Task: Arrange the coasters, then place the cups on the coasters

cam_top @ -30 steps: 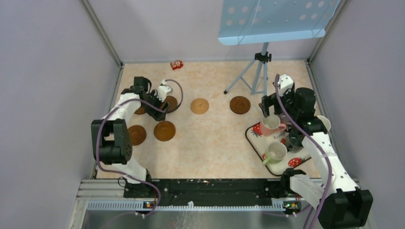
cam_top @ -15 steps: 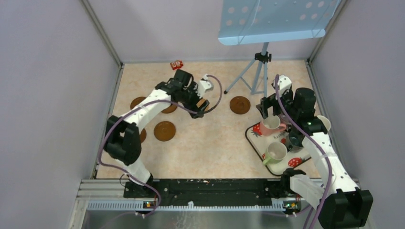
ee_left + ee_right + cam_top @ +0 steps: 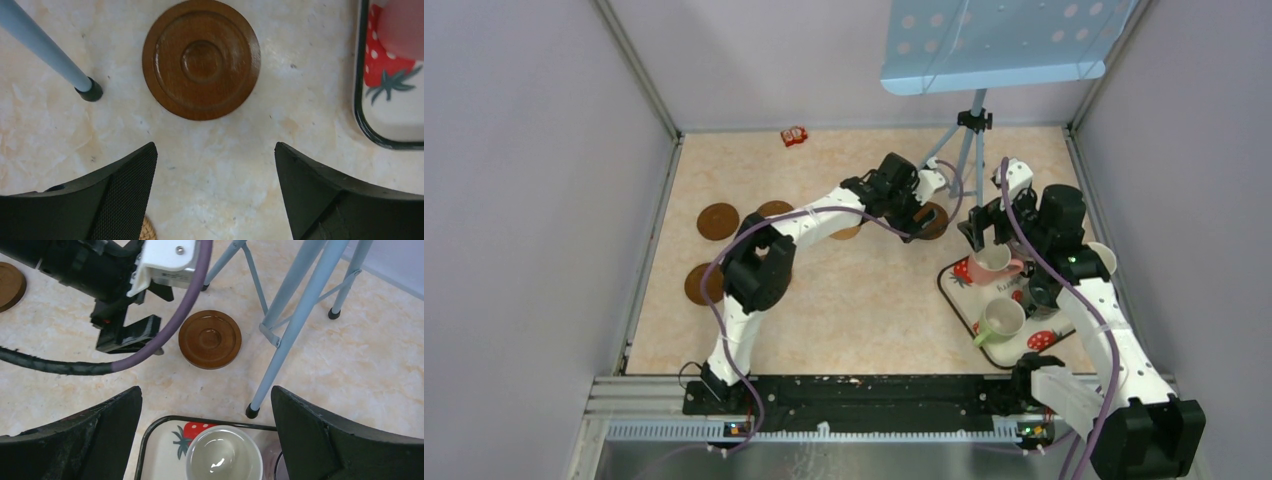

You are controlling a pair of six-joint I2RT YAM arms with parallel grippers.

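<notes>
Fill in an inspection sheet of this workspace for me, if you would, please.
Surface: beige marbled table, no spills seen.
Job's things: at least five coasters spread on the table, none bearing a cup; cups at the strawberry tray.
Clutter: small red item at the far edge.
Grippers: left gripper open, just short of the rightmost coaster; right gripper open above a tray cup.
Cables: purple cables run along both arms, no snag seen.
Surroundings: lilac walls; tripod holding a blue perforated board.
</notes>
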